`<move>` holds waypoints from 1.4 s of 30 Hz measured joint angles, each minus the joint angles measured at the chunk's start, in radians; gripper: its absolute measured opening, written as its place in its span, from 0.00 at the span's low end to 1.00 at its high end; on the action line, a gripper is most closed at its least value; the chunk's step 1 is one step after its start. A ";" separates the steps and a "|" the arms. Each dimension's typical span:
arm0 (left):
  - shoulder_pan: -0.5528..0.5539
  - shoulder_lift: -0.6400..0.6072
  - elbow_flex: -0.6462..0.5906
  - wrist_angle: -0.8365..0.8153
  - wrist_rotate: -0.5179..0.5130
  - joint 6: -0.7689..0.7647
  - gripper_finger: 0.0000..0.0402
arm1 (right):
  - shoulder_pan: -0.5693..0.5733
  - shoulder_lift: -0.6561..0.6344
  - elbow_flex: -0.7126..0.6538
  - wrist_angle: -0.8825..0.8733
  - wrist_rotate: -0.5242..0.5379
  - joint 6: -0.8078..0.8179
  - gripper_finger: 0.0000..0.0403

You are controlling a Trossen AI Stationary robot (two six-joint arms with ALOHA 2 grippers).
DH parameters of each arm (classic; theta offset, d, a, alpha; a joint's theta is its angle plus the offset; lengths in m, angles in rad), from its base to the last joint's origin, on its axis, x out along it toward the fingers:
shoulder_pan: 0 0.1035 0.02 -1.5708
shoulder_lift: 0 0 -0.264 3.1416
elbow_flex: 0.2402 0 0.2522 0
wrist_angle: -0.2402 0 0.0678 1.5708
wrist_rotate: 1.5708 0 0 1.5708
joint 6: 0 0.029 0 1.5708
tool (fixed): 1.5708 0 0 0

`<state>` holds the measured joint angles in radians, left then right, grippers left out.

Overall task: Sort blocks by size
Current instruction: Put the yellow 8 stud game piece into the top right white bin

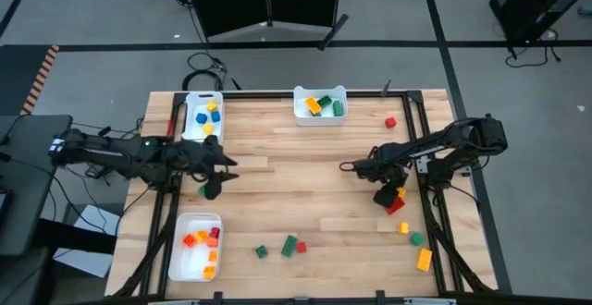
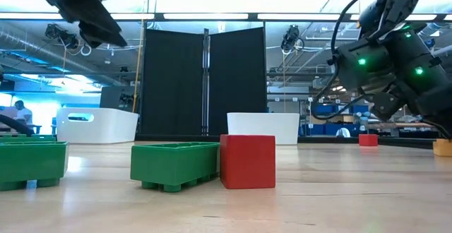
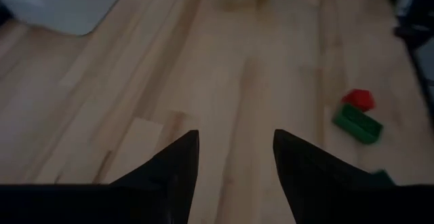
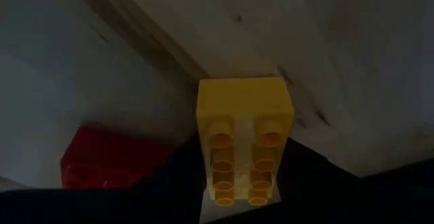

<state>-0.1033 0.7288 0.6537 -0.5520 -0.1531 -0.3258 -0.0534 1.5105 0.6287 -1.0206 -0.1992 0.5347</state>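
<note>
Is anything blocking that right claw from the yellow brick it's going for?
Nothing visible. The right gripper already has its fingers on either side of the yellow brick. A red brick lies just beside it, not between them.

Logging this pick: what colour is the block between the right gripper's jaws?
Yellow block, seen best in the right wrist view.

A black folding screen (image 2: 205, 81) stood behind the wooden table (image 1: 296, 171) on a grey floor (image 1: 92, 28). Above the screen, ceiling strip lights (image 2: 205, 16) were lit. A person (image 2: 21, 111) sat far off beside it.
</note>
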 joint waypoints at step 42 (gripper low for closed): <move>-0.098 -0.211 0.000 -0.051 -0.065 0.137 0.49 | -0.555 0.437 1.121 0.109 0.270 -0.374 0.38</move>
<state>-0.2016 0.5177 0.6533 -0.6029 -0.2176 -0.1890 -0.6087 1.9470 1.7500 -0.9121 0.0708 0.1611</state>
